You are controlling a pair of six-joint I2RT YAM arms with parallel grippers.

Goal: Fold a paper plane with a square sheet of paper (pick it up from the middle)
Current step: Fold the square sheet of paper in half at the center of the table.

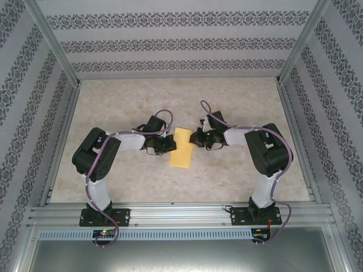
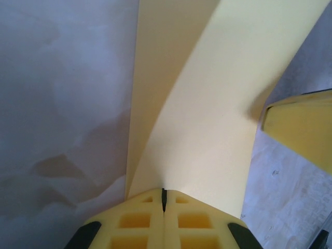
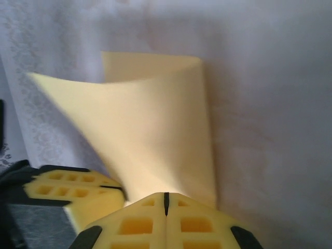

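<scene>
The square sheet of paper [image 1: 181, 152] is pale yellow and lies doubled over into a narrow upright strip at the table's middle, between the two arms. My left gripper [image 1: 171, 144] meets its left edge and my right gripper [image 1: 194, 139] its right edge. In the left wrist view the sheet [image 2: 207, 104] bows upward out of the shut left gripper [image 2: 164, 191]. In the right wrist view the sheet [image 3: 150, 135] curls up from the shut right gripper [image 3: 166, 194], its far corner lifted. Each gripper pinches an edge of the sheet. The paper plane is out of view.
The tabletop [image 1: 238, 107] is beige and marbled, walled by patterned panels [image 1: 170, 42] at the back and both sides. A metal rail [image 1: 181, 214] carries the arm bases at the near edge. The two grippers stand close together, the right one's finger [image 2: 301, 124] showing in the left wrist view.
</scene>
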